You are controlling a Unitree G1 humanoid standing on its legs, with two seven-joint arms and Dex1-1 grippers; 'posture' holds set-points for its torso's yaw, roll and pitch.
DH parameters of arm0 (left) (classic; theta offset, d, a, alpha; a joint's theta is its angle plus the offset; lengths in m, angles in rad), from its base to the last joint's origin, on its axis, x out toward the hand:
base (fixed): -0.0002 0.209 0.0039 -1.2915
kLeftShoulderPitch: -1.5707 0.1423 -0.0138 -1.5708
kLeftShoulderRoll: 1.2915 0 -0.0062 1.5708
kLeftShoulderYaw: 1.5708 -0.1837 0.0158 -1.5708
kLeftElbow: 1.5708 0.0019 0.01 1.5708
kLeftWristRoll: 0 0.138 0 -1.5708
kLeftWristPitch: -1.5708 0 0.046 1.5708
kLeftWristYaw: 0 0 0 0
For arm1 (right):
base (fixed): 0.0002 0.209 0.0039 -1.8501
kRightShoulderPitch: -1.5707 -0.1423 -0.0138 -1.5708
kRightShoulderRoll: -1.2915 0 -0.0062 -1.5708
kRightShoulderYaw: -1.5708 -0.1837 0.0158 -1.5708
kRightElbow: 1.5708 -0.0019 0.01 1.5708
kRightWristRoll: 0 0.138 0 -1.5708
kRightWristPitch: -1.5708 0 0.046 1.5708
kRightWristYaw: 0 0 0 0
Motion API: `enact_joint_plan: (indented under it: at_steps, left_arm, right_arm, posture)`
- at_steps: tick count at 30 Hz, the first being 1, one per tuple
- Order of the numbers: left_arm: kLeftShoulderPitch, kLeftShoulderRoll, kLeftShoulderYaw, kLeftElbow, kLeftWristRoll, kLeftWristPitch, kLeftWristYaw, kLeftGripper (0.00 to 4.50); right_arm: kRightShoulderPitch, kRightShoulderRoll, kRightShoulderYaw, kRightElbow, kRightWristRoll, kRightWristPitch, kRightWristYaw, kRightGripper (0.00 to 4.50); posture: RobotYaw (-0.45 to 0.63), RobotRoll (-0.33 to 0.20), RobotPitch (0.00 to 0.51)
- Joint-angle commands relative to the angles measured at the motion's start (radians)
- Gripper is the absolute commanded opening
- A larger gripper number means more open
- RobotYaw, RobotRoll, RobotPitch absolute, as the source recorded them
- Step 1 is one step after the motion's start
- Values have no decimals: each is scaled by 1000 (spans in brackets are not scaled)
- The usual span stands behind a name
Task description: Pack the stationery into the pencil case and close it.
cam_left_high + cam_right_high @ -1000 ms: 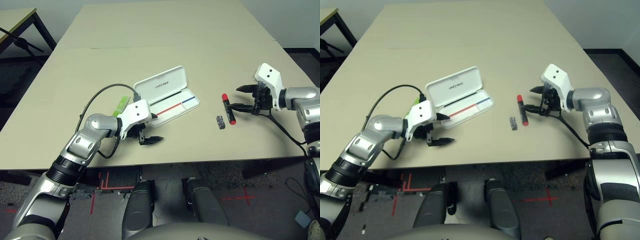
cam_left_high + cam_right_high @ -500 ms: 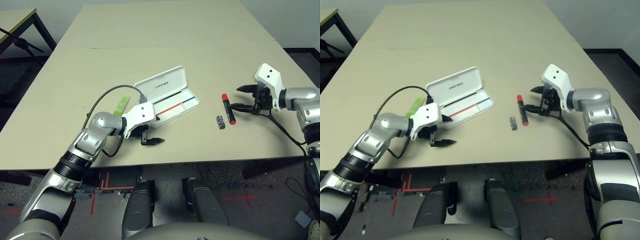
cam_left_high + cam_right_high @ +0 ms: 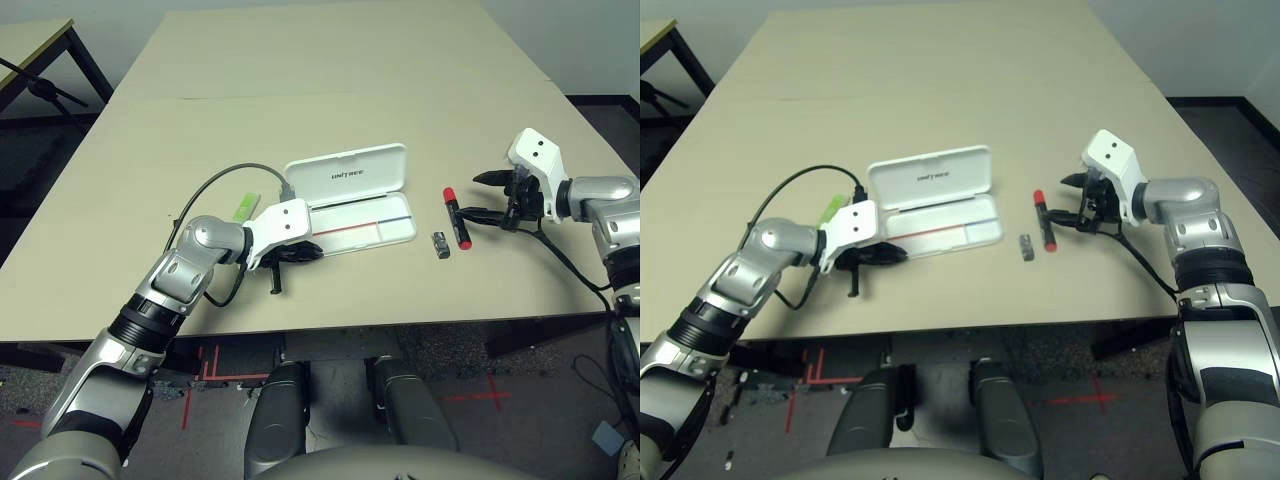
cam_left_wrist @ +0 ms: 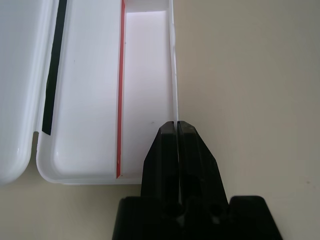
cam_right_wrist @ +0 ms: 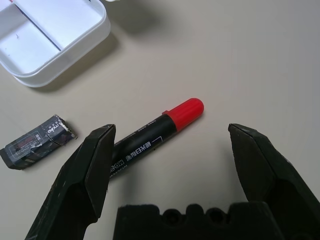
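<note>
**Open case between two arms**

On the beige desk (image 3: 940,80) a white flat plastic pencil case (image 3: 935,198) lies open, lid back. The left end effector (image 3: 868,262), fingers together, sits at the case's near-left corner, a lime-green flat highlighter (image 3: 830,208) behind it. Right of the case lie a small silver-grey block (image 3: 1026,247) and a red-capped black marker (image 3: 1044,219); the right end effector (image 3: 1072,200) gapes beside the marker.

Robotics lab or test room. Evidence: large plain beige desk (image 3: 330,90), seam across its far part, filling most of frame; second desk (image 3: 30,35) with dark metal legs at upper left of frame; dark carpeted floor (image 3: 600,110) at upper right; grey speckled floor under near edge, red tape crosses (image 3: 490,395) at lower right and lower left; loose black cable (image 3: 210,190) at centre left; pale wall along top edge.
</note>
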Motion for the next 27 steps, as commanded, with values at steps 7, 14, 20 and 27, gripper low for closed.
enact_joint_plan:
  at_steps: [7,14,20,27]
  left_arm:
    - [11,53,-32,-28,26,-19,-84,20]
    - [45,107,-10,-79,11,-27,-114,20]
    - [77,138,5,-121,-10,-24,-137,20]
    - [84,142,11,-98,-9,-40,-148,20]
  right_arm:
    - [20,-8,0,-31,11,13,55,4500]
    - [18,-5,1,-33,9,17,74,4500]
    - [13,-1,3,-31,11,15,93,4500]
    - [8,1,9,-51,21,36,147,4500]
  posture:
    - [-53,0,127]
    - [-48,0,129]
    - [-37,0,127]
    - [-32,0,124]
